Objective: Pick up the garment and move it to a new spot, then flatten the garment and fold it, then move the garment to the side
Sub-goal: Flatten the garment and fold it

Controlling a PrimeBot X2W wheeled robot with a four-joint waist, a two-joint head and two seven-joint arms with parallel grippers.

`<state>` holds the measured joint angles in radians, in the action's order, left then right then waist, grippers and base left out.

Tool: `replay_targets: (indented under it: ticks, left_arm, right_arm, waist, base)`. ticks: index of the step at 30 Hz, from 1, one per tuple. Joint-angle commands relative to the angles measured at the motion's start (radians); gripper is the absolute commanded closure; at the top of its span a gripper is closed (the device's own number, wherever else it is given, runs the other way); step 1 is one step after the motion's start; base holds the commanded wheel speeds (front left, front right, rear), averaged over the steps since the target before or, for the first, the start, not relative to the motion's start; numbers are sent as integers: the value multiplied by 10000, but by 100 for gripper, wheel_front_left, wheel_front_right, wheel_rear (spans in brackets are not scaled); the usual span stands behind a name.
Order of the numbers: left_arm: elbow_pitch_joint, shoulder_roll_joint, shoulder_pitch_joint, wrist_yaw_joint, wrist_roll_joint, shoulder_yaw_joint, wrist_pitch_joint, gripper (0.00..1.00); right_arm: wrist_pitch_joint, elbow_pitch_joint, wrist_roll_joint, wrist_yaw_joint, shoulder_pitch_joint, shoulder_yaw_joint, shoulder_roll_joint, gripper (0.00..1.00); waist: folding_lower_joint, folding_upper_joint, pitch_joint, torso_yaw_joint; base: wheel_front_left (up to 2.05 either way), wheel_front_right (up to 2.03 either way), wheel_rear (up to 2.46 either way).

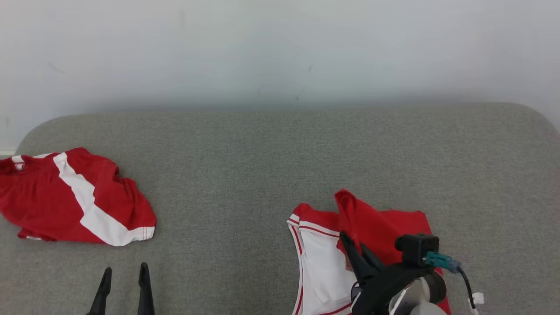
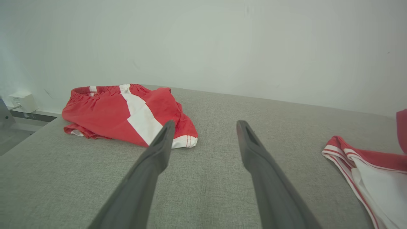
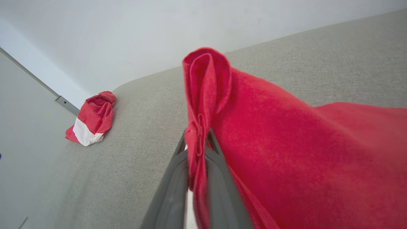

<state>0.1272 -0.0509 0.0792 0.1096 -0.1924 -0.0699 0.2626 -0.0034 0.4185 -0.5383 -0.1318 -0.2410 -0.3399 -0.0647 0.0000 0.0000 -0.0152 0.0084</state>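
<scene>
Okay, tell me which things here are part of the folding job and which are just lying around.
In the job: jersey, red and white, a fold pinched by the right gripper, fingers shut; grey surface it lies on.
Lying about: shorts, crumpled at the far left, untouched; left gripper, open, holding nothing.

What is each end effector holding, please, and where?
The right end effector pinches a bunched red fold of the garment; the left end effector holds nothing.

The left hand (image 1: 125,267) and right hand (image 1: 352,241) had long dark fingers; the right also bore a black camera block (image 1: 416,248), teal plug (image 1: 439,260) and black cable (image 1: 466,284).
</scene>
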Motion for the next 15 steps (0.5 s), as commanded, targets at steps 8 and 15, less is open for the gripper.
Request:
replay_targets:
  ticks: [8, 15]
  left_arm:
    - [128, 7, -265, -26, -135, 100, 31, 0]
    - [174, 7, -382, -86, -176, 140, 31, 0]
  right_arm:
    - [-261, 715, -501, 24, -271, -924, 150, 100]
    - [-817, 1486, -622, 24, -548, -1250, 140, 26]
  waist:
    - [0, 0, -142, 383]
    - [0, 0, -180, 446]
  base:
    - [0, 0, 0]
    - [0, 0, 0]
